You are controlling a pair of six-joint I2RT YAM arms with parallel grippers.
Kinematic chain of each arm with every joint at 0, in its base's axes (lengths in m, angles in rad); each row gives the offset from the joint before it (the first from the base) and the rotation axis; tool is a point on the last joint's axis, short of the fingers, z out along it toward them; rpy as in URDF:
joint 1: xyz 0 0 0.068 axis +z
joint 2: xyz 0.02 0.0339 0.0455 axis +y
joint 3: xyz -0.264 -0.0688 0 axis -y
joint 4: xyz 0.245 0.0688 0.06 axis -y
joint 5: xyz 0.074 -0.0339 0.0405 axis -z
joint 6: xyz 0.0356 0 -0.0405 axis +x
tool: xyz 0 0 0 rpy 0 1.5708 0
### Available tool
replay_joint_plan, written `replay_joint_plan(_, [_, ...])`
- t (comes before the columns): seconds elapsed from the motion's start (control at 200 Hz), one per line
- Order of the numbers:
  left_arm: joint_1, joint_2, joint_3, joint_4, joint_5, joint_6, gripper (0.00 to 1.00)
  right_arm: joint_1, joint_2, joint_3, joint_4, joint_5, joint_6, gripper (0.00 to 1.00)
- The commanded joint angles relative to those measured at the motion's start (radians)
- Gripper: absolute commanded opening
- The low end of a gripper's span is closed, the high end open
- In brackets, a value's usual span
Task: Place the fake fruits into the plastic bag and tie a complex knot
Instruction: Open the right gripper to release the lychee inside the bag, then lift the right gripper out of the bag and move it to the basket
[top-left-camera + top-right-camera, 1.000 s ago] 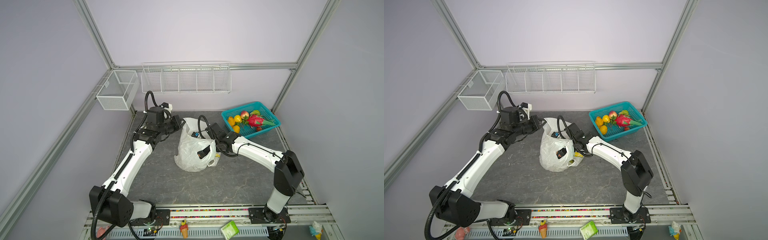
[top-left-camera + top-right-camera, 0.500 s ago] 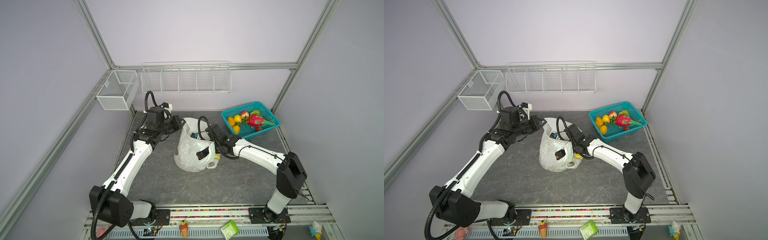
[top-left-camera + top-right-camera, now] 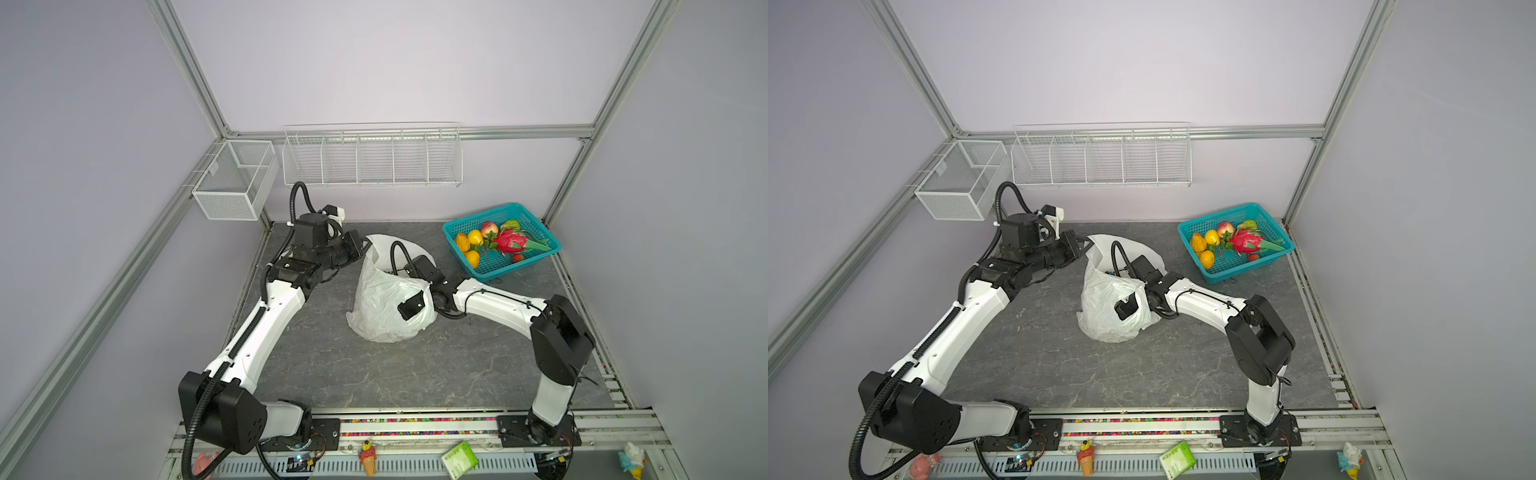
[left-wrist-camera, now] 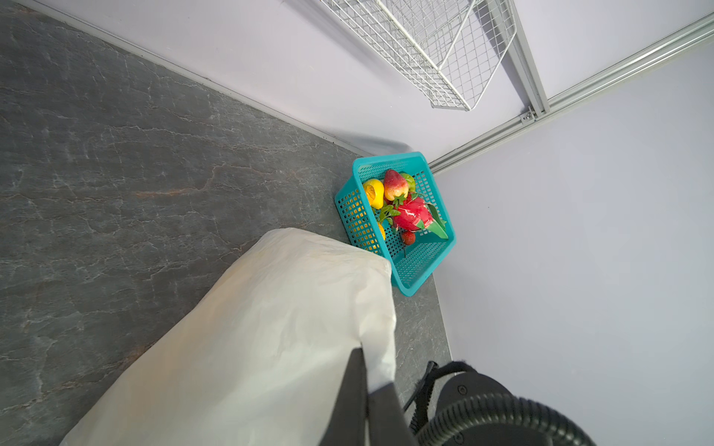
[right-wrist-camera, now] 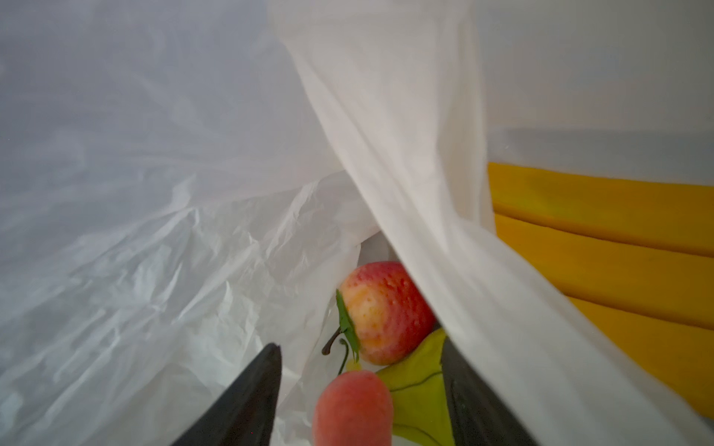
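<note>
Roughly mid-desk (image 3: pixel 374 374), the bag (image 3: pixel 382 299) stands crumpled with its mouth turned up and toward the far wall. The left end effector (image 3: pixel 362 248) is closed on the bag's rim at its far left edge and holds that film raised; in the left wrist view a dark finger (image 4: pixel 357 390) lies against the white plastic. The right arm reaches in from the right side, and the right end effector (image 5: pixel 359 343) is inside the bag. Its two dark fingers (image 5: pixel 247 397) stand apart, gripping nothing. Between them lies a pink-orange fruit (image 5: pixel 351 409), with a gap on either side of it. Just beyond it rests a round fruit (image 5: pixel 386 312), red and yellow with a green stem, on the bag's wrinkled bottom. A fold of white film hangs across the right finger, and a banana bunch (image 5: pixel 602 239) shows past that fold. Whether the bunch is in the same pocket of the bag I cannot tell. More fruits (image 3: pixel 473 237) sit in the teal basket (image 3: pixel 505 270) at the desk's far right corner, well apart from the bag, among them a dragon fruit (image 3: pixel 510 242).
</note>
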Motion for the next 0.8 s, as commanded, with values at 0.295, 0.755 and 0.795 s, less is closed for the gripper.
replay_joint_plan(0.295, [-0.002,-0.016,0.002,0.001,-0.018,0.016,0.00,-0.074,-0.213,-0.123,0.121,-0.147,0.100,0.75])
replay_joint_plan(0.755, [0.010,-0.014,0.001,-0.009,-0.051,0.032,0.00,-0.208,-0.419,-0.251,0.444,-0.130,0.459,0.76])
replay_joint_plan(0.795, [0.010,-0.013,0.000,-0.010,-0.051,0.031,0.00,-0.210,-0.434,-0.253,0.452,-0.116,0.463,0.77])
